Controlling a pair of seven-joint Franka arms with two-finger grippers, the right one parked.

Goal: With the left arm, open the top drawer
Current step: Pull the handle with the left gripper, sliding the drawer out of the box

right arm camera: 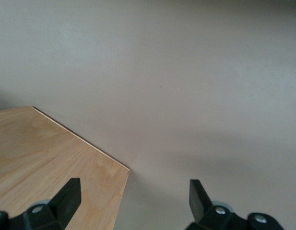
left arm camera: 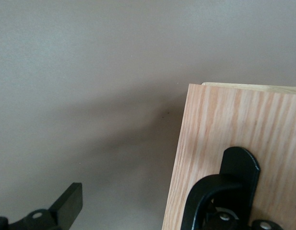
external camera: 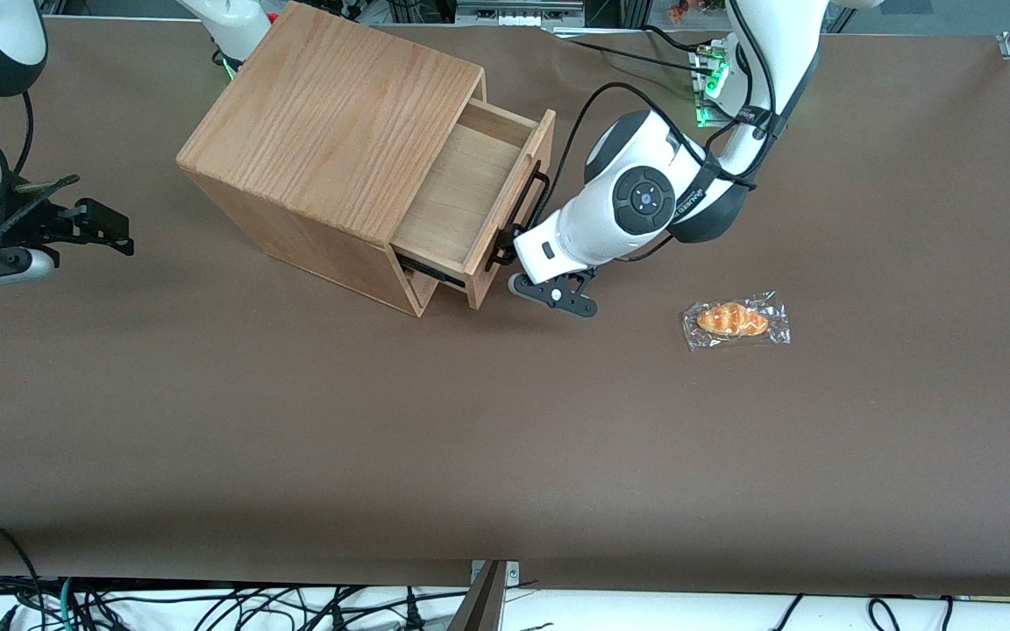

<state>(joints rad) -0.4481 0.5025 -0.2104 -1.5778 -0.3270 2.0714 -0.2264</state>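
The top drawer [external camera: 461, 197] stands partly pulled out of the oak casing [external camera: 330, 131], and its pale tray shows. Its black bar handle [external camera: 522, 215] runs along the drawer front. The left arm [external camera: 636, 206] reaches down to the end of the handle nearer the front camera. My gripper [external camera: 529, 273] is open there, with one finger against the handle and the other out over the table. In the left wrist view the drawer front [left arm camera: 234, 124] and the handle's end [left arm camera: 241, 165] sit by one finger, while the other finger [left arm camera: 66, 206] is over bare table, with the gripper [left arm camera: 138, 208] spread wide.
A wrapped bread roll [external camera: 736, 321] lies on the brown table [external camera: 505, 456], toward the working arm's end and a little nearer the front camera than the gripper. Black cables [external camera: 610, 96] trail along the arm above the drawer. The right wrist view shows the casing's top [right arm camera: 52, 153].
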